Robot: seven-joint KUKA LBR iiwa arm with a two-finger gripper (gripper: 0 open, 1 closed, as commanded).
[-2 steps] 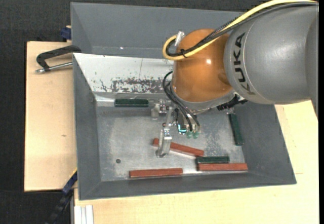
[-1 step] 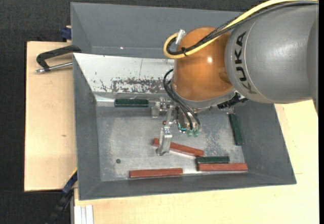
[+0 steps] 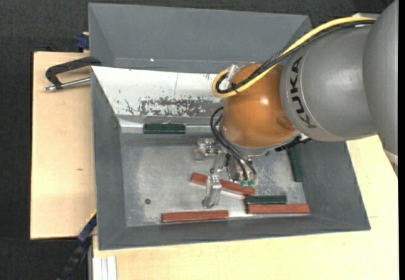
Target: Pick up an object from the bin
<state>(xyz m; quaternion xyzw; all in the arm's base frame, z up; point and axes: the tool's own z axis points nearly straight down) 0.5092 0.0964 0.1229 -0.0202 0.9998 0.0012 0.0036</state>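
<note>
My gripper (image 3: 214,189) is low over the bin floor, right of the middle and below the orange wrist cover. A thin red-brown bar (image 3: 235,188) lies slanted directly under it, with one end (image 3: 199,178) sticking out to the left. Touching the gripper's right side is a small green piece (image 3: 249,178). Just to the right, a short dark green bar (image 3: 266,199) lies along a longer red-brown bar (image 3: 279,209). No object is seen held off the floor.
Another red-brown bar (image 3: 194,215) lies along the front wall. A dark green bar (image 3: 164,127) rests against the back wall on the left, and one more (image 3: 295,164) sits at the right side. The arm covers the bin's right back part.
</note>
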